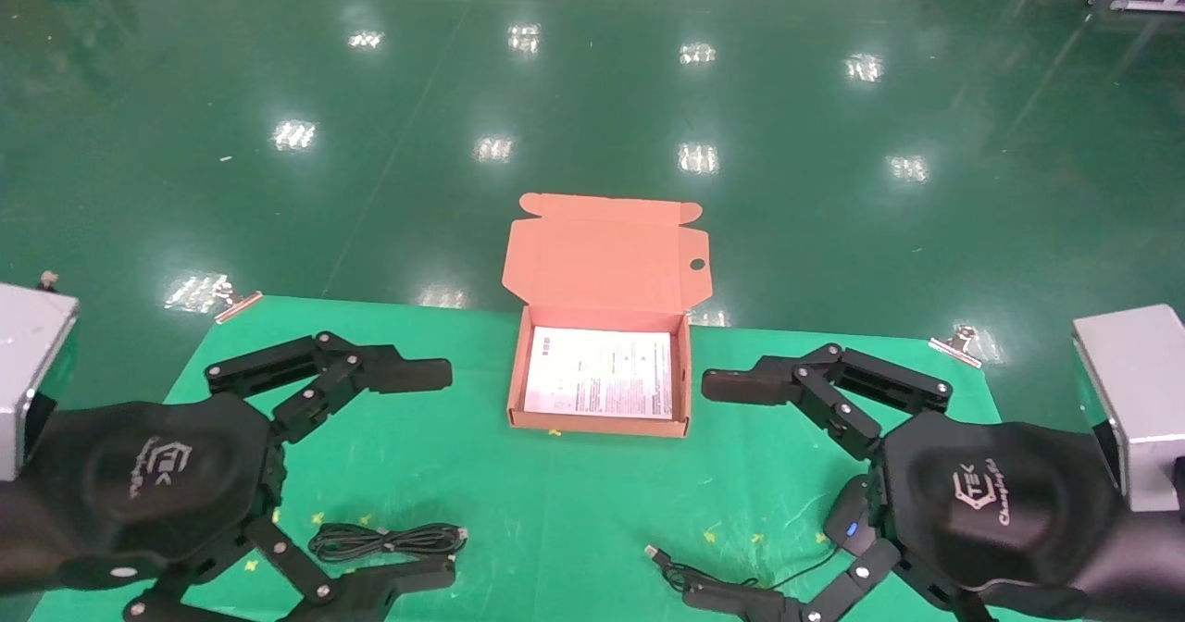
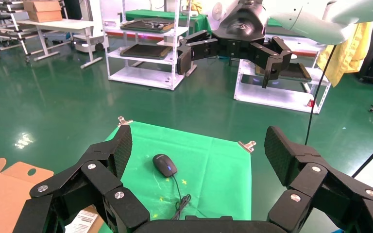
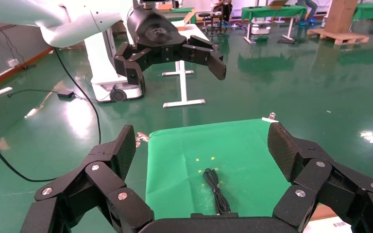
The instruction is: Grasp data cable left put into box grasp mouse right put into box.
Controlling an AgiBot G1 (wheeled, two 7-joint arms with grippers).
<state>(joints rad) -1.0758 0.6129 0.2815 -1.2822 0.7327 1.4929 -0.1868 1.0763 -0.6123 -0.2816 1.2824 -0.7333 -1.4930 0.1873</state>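
The data cable (image 1: 389,541) lies coiled on the green cloth near the front left, between the fingers of my open left gripper (image 1: 421,476), which hovers over it. It also shows in the right wrist view (image 3: 216,189). The black mouse (image 1: 850,518) lies front right, partly hidden under my open right gripper (image 1: 722,492); its cord ends in a USB plug (image 1: 655,554). The mouse shows whole in the left wrist view (image 2: 164,165). The open cardboard box (image 1: 597,425) stands at the cloth's far middle with its lid raised and a white printed sheet inside. Both grippers are empty.
The green cloth (image 1: 555,502) covers the table and is held by metal clips at the far corners (image 1: 236,304) (image 1: 958,342). Beyond the table's far edge is green floor. Grey arm housings sit at the far left (image 1: 28,354) and right (image 1: 1134,381).
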